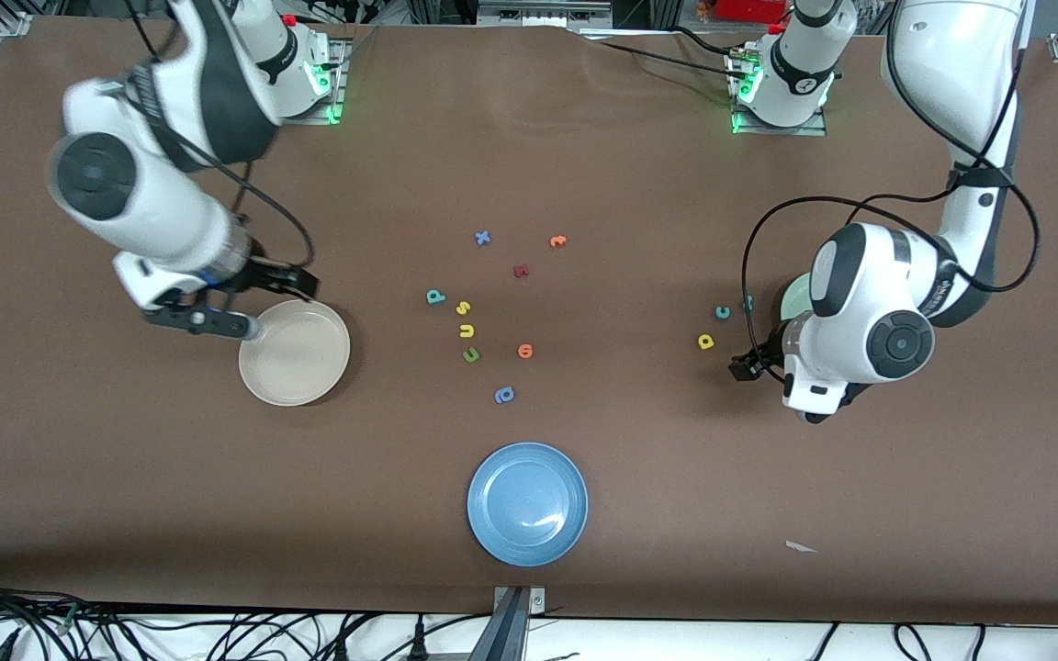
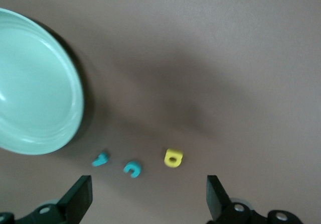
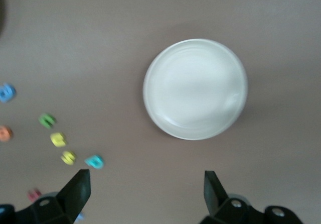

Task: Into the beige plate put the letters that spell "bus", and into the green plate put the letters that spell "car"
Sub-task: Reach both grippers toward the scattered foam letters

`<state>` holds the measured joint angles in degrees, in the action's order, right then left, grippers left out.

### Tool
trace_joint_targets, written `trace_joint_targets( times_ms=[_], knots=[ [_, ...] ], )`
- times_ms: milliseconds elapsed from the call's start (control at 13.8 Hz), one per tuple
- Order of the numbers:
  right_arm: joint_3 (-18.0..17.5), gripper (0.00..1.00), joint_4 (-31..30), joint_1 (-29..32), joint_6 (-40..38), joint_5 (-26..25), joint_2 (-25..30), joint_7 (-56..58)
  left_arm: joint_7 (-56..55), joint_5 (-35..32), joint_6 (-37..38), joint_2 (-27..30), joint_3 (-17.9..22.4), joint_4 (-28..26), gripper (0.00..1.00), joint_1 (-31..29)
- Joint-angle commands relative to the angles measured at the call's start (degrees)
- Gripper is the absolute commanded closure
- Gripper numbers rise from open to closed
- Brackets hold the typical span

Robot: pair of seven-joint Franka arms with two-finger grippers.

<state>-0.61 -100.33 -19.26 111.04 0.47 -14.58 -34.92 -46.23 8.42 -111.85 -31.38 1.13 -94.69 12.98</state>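
Observation:
The beige plate (image 1: 295, 352) (image 3: 195, 88) lies toward the right arm's end of the table. My right gripper (image 1: 217, 317) (image 3: 145, 196) hovers open and empty by its rim. Mid-table lie the teal "b" (image 1: 435, 296) (image 3: 94, 161), yellow "s" (image 1: 462, 308) (image 3: 68, 157) and yellow "u" (image 1: 467, 330) (image 3: 58, 139). The green plate (image 1: 795, 296) (image 2: 35, 83) is mostly hidden under the left arm in the front view. Beside it lie the teal "r" (image 1: 748, 300) (image 2: 100, 158), teal "c" (image 1: 722, 312) (image 2: 132, 169) and yellow "a" (image 1: 705, 341) (image 2: 173, 157). My left gripper (image 1: 749, 363) (image 2: 148, 201) hangs open above them, holding nothing.
A blue plate (image 1: 527, 503) sits near the table's front edge. Other loose letters lie mid-table: a green one (image 1: 471, 355), two orange ones (image 1: 524, 350) (image 1: 557, 241), a blue one (image 1: 504, 395), a blue "x" (image 1: 482, 238) and a dark red one (image 1: 521, 271).

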Motion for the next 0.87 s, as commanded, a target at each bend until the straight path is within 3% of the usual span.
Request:
trace_joint_targets(
  times_ms=[0, 218, 363, 508, 798],
  knots=[
    [0.4, 0.00, -3.3, -3.8, 7.1, -0.2, -2.9, -12.2, -3.7, 1.6, -5.8, -1.0, 0.1, -3.6, 0.00, 1.7],
    [0.6, 0.01, -7.2, -8.4, 11.6, -0.1, -6.1, -16.9, -3.8, 1.7, -7.8, -4.0, 0.1, -3.6, 0.00, 2.3],
    [0.6, 0.09, -10.6, -10.8, 18.7, -0.3, -8.3, -32.4, -3.7, 1.7, -9.1, -5.2, 0.0, -3.5, 0.00, 2.5],
    [0.7, 0.09, -11.7, -11.5, 23.4, -0.4, -10.9, -45.6, -3.7, 1.7, -9.7, -6.9, -0.5, -3.0, 0.02, 2.6],
    [0.7, 0.09, -13.1, -12.7, 25.9, -0.3, -12.9, -51.6, -3.6, 1.8, -10.4, -8.3, -0.9, -3.1, 0.12, 2.6]
  ],
)
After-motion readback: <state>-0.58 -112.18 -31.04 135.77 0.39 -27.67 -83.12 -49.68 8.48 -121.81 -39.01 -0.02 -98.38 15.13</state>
